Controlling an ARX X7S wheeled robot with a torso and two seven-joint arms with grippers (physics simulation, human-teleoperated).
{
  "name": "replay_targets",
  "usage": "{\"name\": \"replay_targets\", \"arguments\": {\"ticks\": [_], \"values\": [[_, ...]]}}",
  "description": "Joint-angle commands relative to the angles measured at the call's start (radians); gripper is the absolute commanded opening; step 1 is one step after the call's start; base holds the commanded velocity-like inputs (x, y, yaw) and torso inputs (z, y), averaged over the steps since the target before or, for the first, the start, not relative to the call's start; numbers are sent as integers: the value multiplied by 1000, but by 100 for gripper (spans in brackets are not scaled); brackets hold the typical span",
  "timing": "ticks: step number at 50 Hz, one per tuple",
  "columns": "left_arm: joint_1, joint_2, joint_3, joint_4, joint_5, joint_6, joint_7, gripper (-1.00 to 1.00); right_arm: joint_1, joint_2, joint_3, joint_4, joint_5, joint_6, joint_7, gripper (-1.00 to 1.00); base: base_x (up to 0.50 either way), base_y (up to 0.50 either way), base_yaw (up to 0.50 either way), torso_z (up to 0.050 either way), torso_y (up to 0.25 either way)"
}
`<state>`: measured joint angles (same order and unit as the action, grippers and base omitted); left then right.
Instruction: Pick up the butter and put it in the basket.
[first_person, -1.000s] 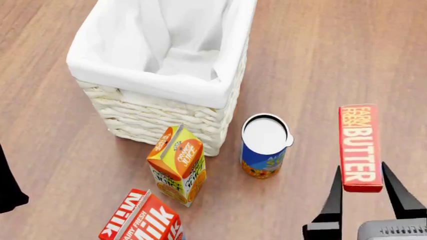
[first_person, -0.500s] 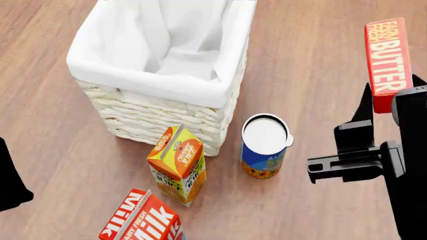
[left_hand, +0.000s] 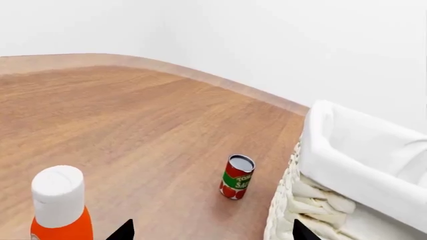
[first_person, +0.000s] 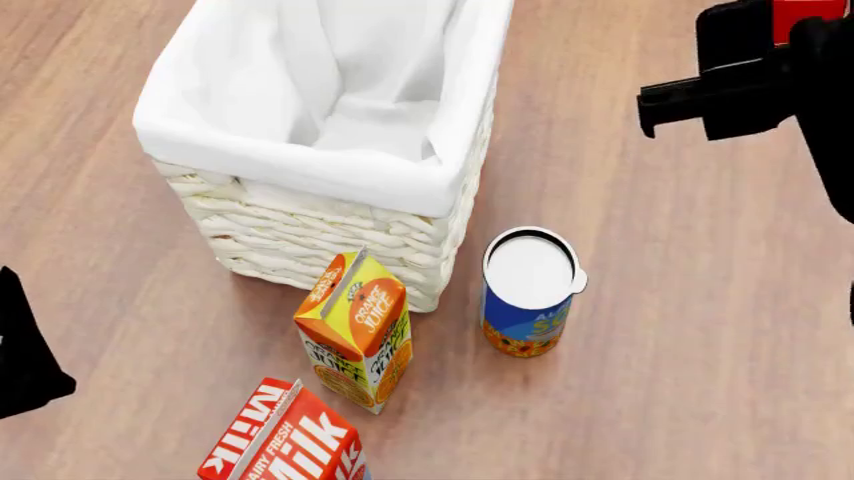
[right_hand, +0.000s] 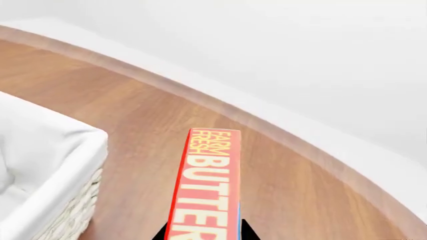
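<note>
Since a second ago I've lifted the slim red-orange butter box clear of the wood floor; my right gripper pinches its lower end, beside the white-lined wicker basket; it seems light, stiff, slippery

Wood-grain bench with a pale rounded edge against a white wall. The woven basket with its white liner stands on the bench and serves as landmark. Just beside the basket's near corner stands an orange juice carton; nearer the robot than that carton, a red milk carton is cut off by the frame edge. Near the same corner, to the right, stands a blue can with a white lid. On the basket's far-left side, close to its wicker wall, stands a red-and-green can; well apart from the basket stands an orange bottle with a white cap.
</note>
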<state>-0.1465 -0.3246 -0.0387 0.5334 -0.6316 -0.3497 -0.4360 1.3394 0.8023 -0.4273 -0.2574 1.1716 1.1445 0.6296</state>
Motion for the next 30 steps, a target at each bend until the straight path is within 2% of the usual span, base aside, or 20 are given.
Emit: {"name": "replay_targets", "arguments": {"ticks": [1, 9, 22, 30], "values": [[4, -3, -4, 13, -14, -3, -9, 100, 187, -73, -91, 214, -162, 16, -109, -100, 0, 0, 0, 0, 0], [11, -6, -7, 25, -23, -4, -15, 100, 245, -123, -132, 380, -206, -6, -192, -100, 0, 0, 0, 0, 1], [35, -13, -4, 62, -39, -12, -24, 100, 474, -275, -233, 802, -296, -1, -375, -100, 0, 0, 0, 1, 2], [43, -18, -7, 72, -44, -12, -30, 100, 558, -374, -318, 1008, -350, -8, -499, -100, 0, 0, 0, 0, 1]]}}
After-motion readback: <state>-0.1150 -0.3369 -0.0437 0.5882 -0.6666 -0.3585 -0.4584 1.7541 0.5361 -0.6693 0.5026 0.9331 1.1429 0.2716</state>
